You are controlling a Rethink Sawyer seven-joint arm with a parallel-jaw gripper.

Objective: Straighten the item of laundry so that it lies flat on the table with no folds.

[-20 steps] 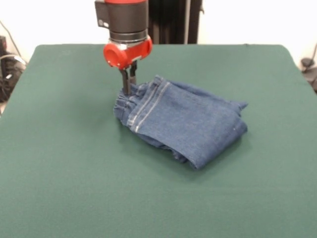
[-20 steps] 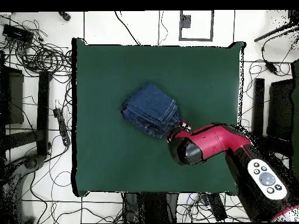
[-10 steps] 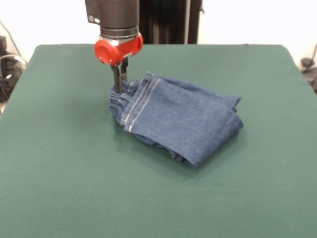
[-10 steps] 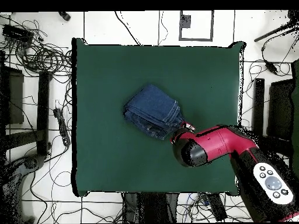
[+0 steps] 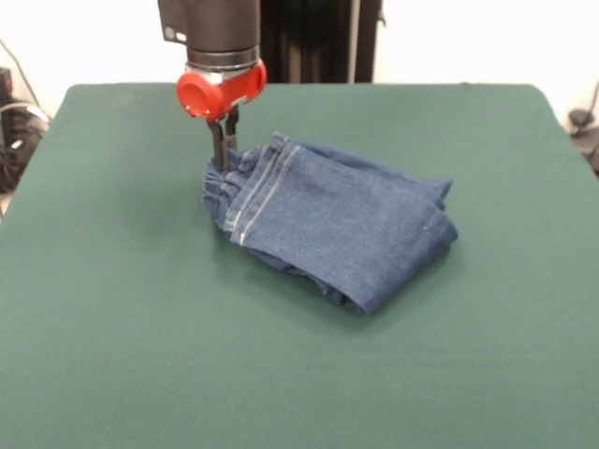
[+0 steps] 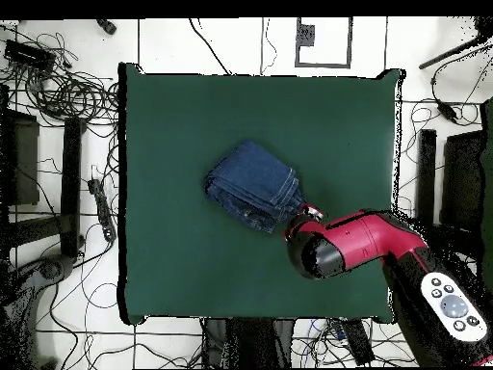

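Claw (image 5: pixel 223 161) clenched on folded jeans' (image 5: pixel 332 223) waistband, mid-drag across green desk (image 5: pixel 140 355); next, probably lifting to unfold.

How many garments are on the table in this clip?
1: folded jeans near the middle of the table, with the gripper at their waistband end. Nothing else shows, though folds could hide something.

Cables (image 6: pixel 58 87) lay tangled over the white tiled floor (image 6: pixel 221 39) at the upper left of the overhead frame, with more trailing down the left side and along the bottom edge. A dark square (image 6: pixel 323 40) (its nature unclear) sat on the floor at top centre. Black equipment (image 6: pixel 462 183) stood at the right edge. In the front frame, a dark panel (image 5: pixel 318 42) stood at top centre against a white wall (image 5: pixel 468 37).
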